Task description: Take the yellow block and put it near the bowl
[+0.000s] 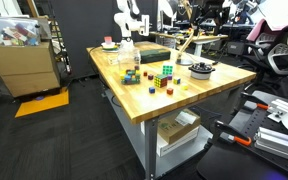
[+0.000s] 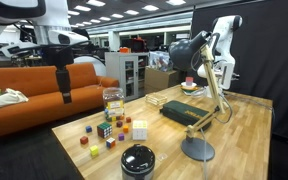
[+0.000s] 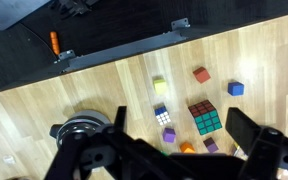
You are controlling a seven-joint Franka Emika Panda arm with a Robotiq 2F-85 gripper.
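Note:
The yellow block [image 3: 159, 84] lies on the wooden table near its edge, beside a red block [image 3: 200, 74] and a blue block [image 3: 235, 88]. It also shows in an exterior view [image 2: 84, 141]. The wide dark pot [image 3: 80, 128] sits left of the blocks, partly hidden by my gripper; it shows in both exterior views [image 1: 200, 69] [image 2: 137, 160]. My gripper [image 3: 179, 116] is open and empty, high above the blocks, with its fingers on either side of the two Rubik's cubes. The yellow block lies beyond the fingertips, apart from them.
A large Rubik's cube [image 3: 206, 119], a small one [image 3: 163, 116] and purple and orange blocks [image 3: 187, 148] lie under the gripper. A desk lamp [image 2: 199, 120], a dark case [image 2: 179, 112], a clear container [image 2: 112, 100] and a small pale bowl [image 1: 109, 43] stand on the table.

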